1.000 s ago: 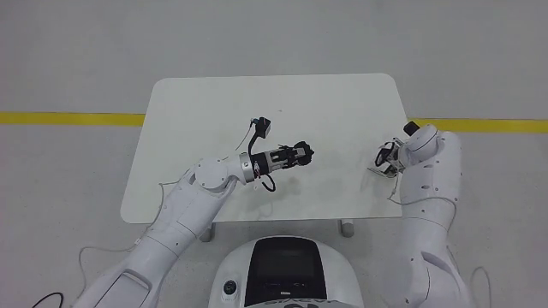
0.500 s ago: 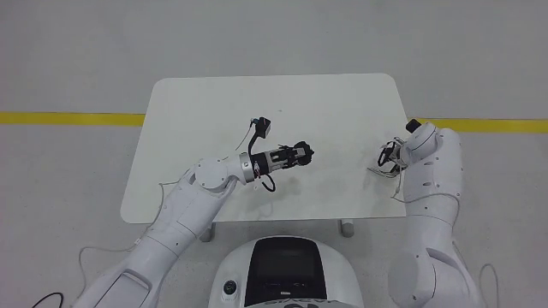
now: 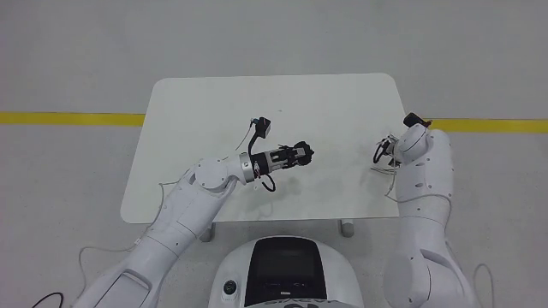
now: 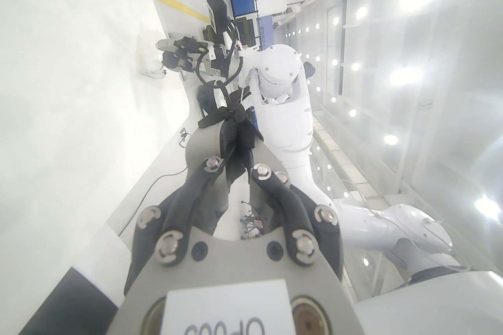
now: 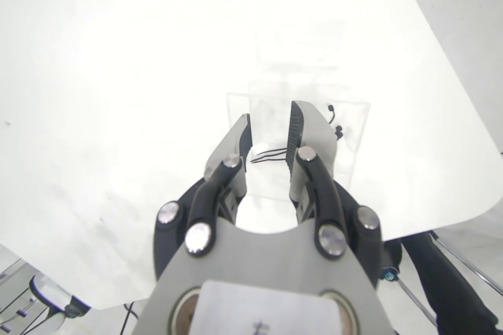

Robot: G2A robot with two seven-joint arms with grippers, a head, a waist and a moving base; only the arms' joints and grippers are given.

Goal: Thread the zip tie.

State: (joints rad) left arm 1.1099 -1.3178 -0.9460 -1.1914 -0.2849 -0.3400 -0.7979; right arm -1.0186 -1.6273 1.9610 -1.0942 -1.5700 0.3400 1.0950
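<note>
Above the middle of the white table (image 3: 214, 111), my left gripper (image 3: 306, 151) is shut on a chunky black bundle, which bunches and sticks out past its fingertips (image 4: 226, 140). At the table's right edge, my right gripper (image 5: 271, 116) hangs open over a small clear box (image 5: 355, 140). Thin black zip ties (image 5: 269, 156) lie in that box, between and below the open fingers. The left wrist view has the right gripper (image 4: 175, 52) farther off, just above the clear box (image 4: 149, 68).
The table's rounded front right corner (image 5: 487, 203) lies close to the clear box. A black camera block (image 3: 261, 125) sits on the left arm's wrist. Bare tabletop spreads between the two grippers and toward the far side.
The right arm has turned at the wrist and shifted slightly toward the table's far side, staying over the clear box. The left arm has kept still with the black bundle.
</note>
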